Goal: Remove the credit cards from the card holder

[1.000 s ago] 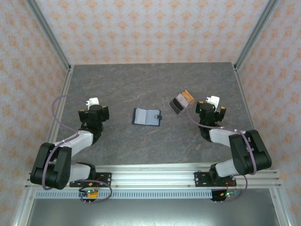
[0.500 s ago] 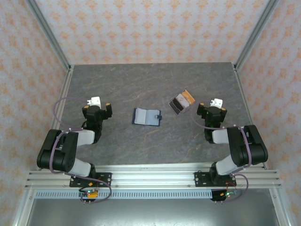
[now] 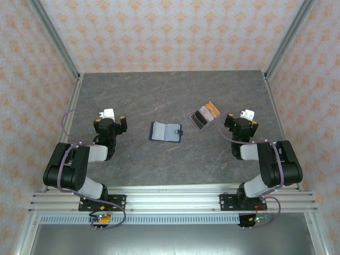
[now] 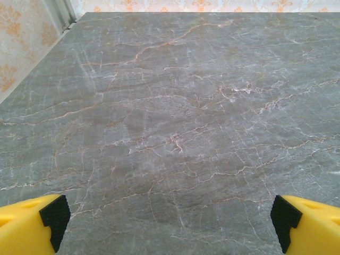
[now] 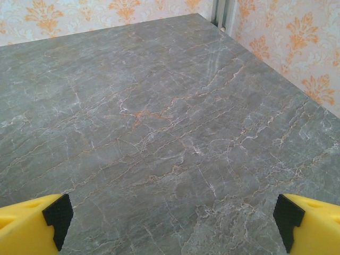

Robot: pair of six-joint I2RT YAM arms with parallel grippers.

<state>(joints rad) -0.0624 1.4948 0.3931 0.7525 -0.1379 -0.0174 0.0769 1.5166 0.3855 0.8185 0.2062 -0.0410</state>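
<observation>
Two sets of jaws stand fully apart and hold nothing, the left gripper (image 3: 110,119) over the left part of the grey table (image 3: 159,95) and the right gripper (image 3: 242,121) near the stacked credit cards (image 3: 204,115), while the navy card holder (image 3: 166,132) lies open mid-table, apart from both.

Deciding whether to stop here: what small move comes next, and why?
Probably just park both arms: the cards lie stacked right of the open wallet, apart from it, and the left pincer and right pincer stand open, empty. Whether any card remains inside is too small to tell.
</observation>
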